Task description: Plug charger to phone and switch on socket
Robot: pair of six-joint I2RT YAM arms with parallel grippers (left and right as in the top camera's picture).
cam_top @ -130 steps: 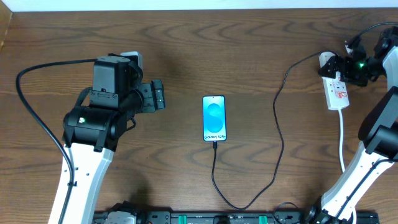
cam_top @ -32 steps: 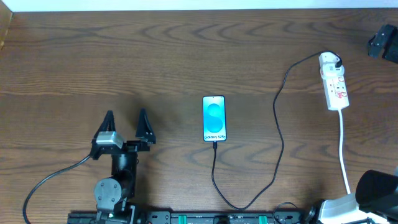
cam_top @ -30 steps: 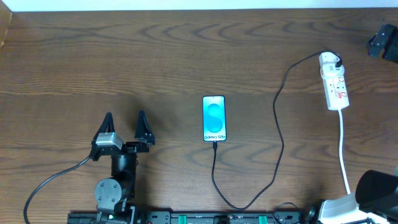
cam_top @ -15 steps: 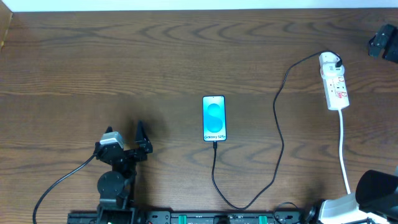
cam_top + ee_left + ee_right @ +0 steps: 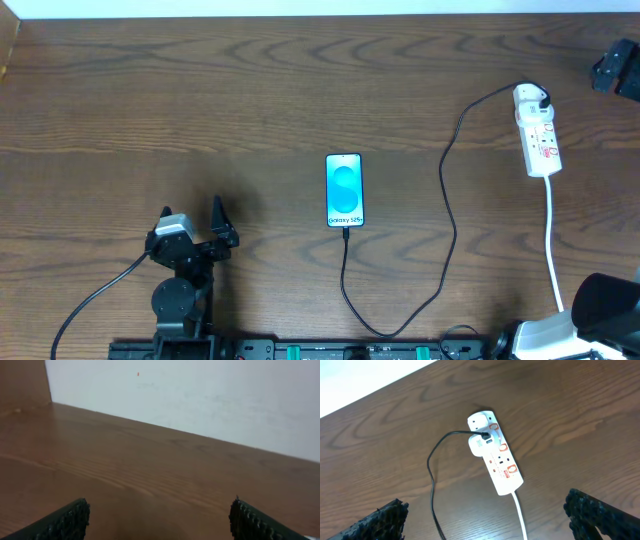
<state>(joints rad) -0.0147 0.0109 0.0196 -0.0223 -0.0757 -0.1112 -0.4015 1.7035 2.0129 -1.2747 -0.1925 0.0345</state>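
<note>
Moved since about four seconds ago: both arms, the left from beside the phone (image 5: 345,190) down to the near left edge, the right away from the socket (image 5: 537,135); over the last second, only a slight folding-down of the left gripper (image 5: 192,212). Now parked low, jaws spread wide, nothing held, only bare wooden table (image 5: 150,475) and pale wall (image 5: 200,400) between its fingers (image 5: 65,522) in the left wrist view. Likewise wide open and empty: the right gripper (image 5: 485,505), looking down on the socket from above. Phone flat and face up at table centre, screen lit blue, well apart from both grippers. Charger (image 5: 447,200) trailing from the phone's near short edge, looping toward the near edge, then up to its black plug (image 5: 482,437) at the socket's far end, far right. Likely handling: thin, limp, light cable, apt to drag or spring back, so best pinched just behind the small tip, not mid-length; slim, smooth phone apt to slide on the wood when pushed, so worth steadying at its long edges; light socket strip, apt to shift under a press on its switch. Hard to make out: seating of the tip in the phone's port and position of the socket's switch, both too small to tell. Cut off at the overhead view's top right corner: a dark shape (image 5: 618,68), probably part of the right arm.
</note>
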